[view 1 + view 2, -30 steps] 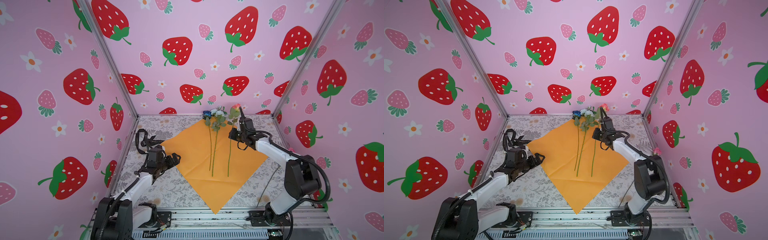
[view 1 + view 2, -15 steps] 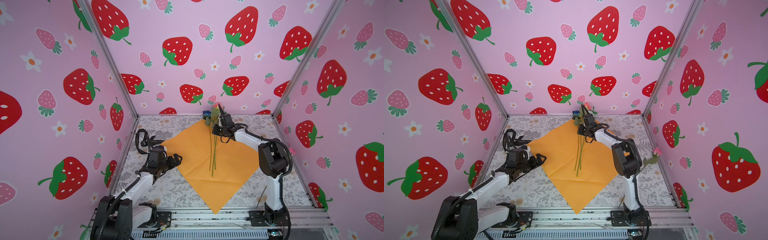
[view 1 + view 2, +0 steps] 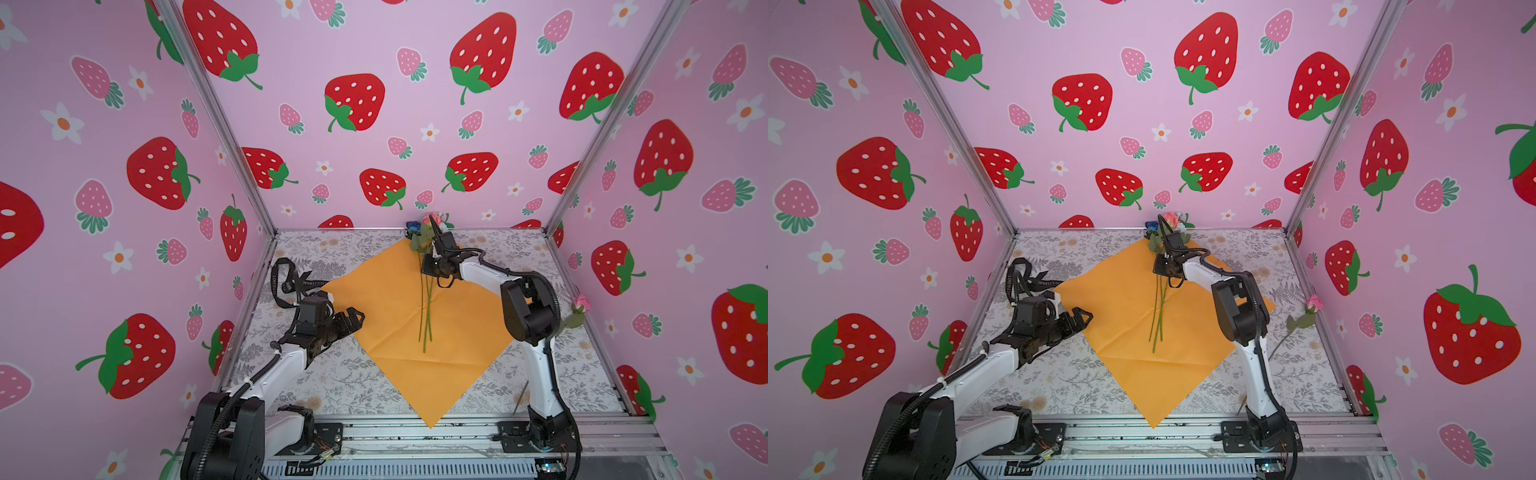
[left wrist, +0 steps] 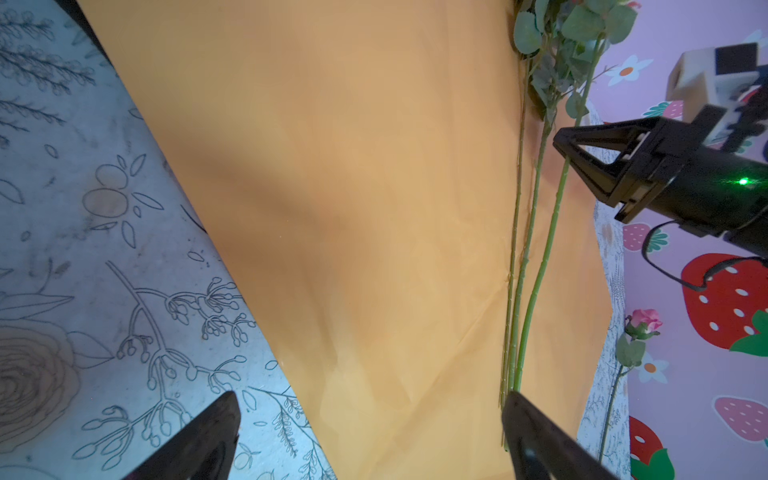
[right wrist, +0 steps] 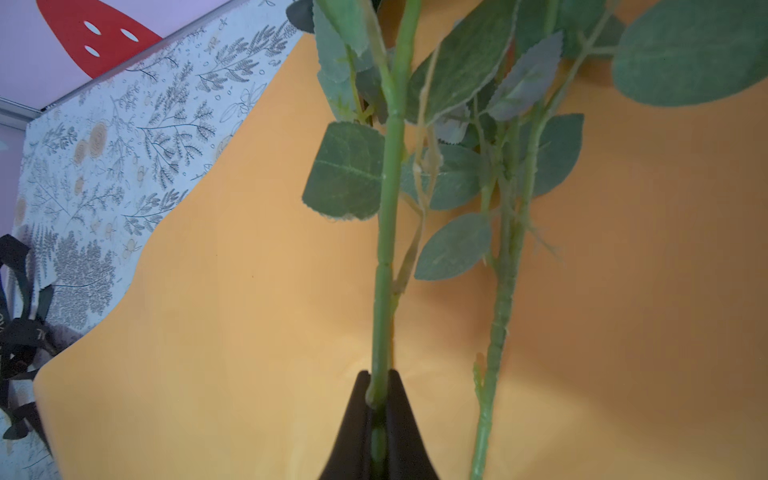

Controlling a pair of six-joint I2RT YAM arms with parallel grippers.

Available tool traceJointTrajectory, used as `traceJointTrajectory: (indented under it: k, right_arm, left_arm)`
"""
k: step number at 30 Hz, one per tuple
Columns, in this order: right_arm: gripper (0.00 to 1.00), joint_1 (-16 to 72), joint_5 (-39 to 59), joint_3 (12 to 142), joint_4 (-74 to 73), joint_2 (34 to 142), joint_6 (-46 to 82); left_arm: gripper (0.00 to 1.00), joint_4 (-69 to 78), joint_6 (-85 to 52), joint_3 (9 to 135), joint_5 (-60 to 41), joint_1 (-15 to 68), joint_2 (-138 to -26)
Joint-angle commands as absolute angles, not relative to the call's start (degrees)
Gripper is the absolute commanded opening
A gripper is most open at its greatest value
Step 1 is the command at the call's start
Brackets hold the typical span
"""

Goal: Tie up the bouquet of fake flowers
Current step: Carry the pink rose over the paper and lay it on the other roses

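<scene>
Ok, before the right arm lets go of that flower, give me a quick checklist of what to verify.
1. Grip: the right gripper is shut on the rose stem. Ok.
2. Alignment: that stem runs close beside the two stems on the orange paper. Ok.
3. Held stem resting on the paper: cannot tell.
4. Left gripper clear: open, empty, at the paper's left corner. Ok.
5. All flowers gathered: a pink rose lies apart by the right wall. Not ok.
6. Black ribbon free: it lies untouched on the left, beyond the left arm. Ok.
</scene>
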State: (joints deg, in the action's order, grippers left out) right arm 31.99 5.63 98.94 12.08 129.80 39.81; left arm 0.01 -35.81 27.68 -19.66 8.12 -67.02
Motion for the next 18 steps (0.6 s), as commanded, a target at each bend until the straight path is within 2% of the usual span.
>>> traceJointTrajectory:
  k: [1,9,18]
  right_arm:
    - [0.03,31.92,5.71,101.21,14.16,131.62,39.28]
    - [0.11,31.39,5.43,102.22,14.81,133.51,39.25]
    - [0.33,31.33,5.89,102.13,15.07,131.43,38.37]
  left_arm:
    - [0.99,-0.22,-35.33,29.15,-19.40,8.37,-66.77]
    - [0.99,-1.56,-34.75,29.12,-18.98,8.35,-65.67]
    - [0.99,-2.32,-34.72,29.18,-18.45,8.39,-64.69]
